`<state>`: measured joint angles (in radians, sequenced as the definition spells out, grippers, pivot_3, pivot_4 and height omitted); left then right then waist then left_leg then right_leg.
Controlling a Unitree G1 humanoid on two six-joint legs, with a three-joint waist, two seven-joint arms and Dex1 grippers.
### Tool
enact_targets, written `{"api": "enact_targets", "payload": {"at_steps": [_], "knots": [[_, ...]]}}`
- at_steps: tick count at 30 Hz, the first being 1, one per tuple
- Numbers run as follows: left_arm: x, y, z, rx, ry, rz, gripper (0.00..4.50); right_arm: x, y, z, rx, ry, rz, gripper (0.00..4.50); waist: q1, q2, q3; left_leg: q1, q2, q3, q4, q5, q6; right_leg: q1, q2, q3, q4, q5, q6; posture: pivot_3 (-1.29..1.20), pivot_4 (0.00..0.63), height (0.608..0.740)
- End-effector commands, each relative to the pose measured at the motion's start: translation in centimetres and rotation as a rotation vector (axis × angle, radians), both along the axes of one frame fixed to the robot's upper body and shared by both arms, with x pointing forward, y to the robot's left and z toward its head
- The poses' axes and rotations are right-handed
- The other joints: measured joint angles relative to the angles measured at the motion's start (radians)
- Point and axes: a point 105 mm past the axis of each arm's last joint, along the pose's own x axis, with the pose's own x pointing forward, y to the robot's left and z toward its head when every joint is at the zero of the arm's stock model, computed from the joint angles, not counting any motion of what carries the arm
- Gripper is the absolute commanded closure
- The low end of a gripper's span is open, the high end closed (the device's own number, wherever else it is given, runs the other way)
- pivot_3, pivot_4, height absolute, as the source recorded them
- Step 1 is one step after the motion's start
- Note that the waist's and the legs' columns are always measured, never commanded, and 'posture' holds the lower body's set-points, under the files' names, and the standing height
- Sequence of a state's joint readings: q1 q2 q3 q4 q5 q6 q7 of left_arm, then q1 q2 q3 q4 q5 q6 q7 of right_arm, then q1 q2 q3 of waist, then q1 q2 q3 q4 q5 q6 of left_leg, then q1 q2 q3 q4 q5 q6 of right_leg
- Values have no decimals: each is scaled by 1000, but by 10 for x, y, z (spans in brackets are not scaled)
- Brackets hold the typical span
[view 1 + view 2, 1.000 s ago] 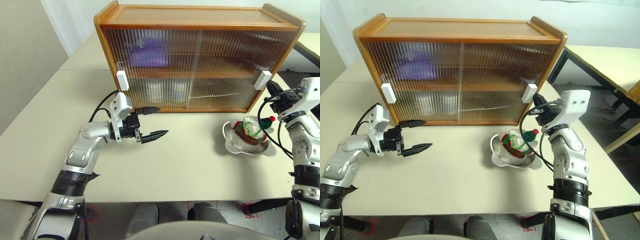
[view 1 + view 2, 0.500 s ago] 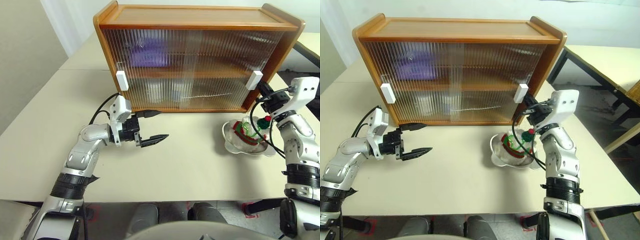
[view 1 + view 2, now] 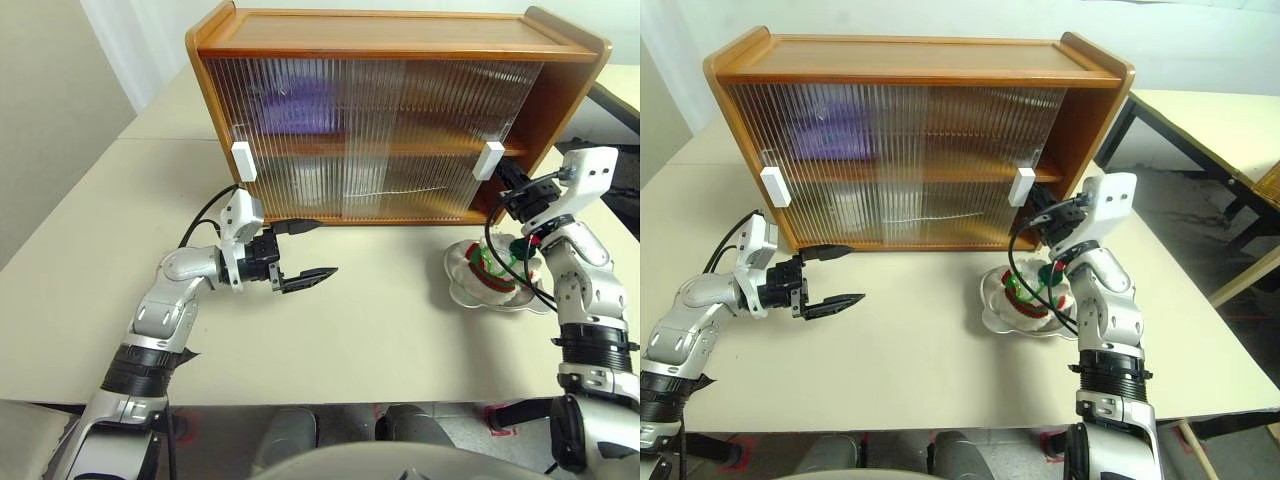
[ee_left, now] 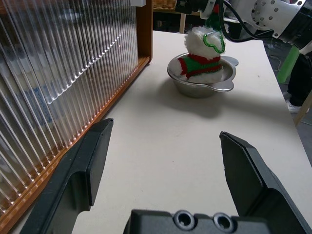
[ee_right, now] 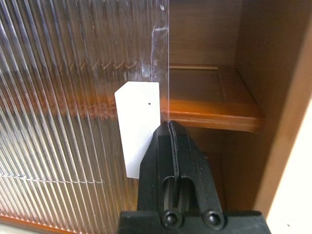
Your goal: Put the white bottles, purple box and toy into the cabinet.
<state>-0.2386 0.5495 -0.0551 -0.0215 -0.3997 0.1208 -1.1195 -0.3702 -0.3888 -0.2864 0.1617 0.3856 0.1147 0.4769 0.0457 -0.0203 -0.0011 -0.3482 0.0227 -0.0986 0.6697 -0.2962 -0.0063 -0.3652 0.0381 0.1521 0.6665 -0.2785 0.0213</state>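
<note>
Red-brown cabinet [image 3: 400, 45] w/ ribbed doors, right end effector [image 3: 1040, 219] clenched at white handle [image 3: 1021, 187], left end effector [image 3: 305, 254] released

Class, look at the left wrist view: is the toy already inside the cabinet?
No, the toy sits in its silver dish on the table, outside the cabinet.

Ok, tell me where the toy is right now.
The toy sits in the silver dish on the table, at the robot's right, just in front of the cabinet's right end.

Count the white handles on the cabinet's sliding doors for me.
2. One handle sits at the cabinet's left end; the other handle is on the right door, just left of the right gripper.
</note>
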Motion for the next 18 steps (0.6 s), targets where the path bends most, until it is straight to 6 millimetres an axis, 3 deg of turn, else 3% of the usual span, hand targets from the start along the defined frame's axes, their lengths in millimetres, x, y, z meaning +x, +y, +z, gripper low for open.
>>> {"api": "enact_targets", "payload": {"at_steps": [1,12,18], "knots": [[0,-3,2,10,-4,-16,0,1,10,3,4,-3,26,4477,0,0,0,0,0,0,0,0,0,0,0,0,0,0,0,110,0,740],[0,-5,3,7,-1,-20,0,2,27,7,12,3,84,4477,0,0,0,0,0,0,0,0,0,0,0,0,0,0,0,112,0,740],[-1,-1,5,8,3,-18,0,-1,18,5,-6,18,77,4477,0,0,0,0,0,0,0,0,0,0,0,0,0,0,0,108,0,740]]}}
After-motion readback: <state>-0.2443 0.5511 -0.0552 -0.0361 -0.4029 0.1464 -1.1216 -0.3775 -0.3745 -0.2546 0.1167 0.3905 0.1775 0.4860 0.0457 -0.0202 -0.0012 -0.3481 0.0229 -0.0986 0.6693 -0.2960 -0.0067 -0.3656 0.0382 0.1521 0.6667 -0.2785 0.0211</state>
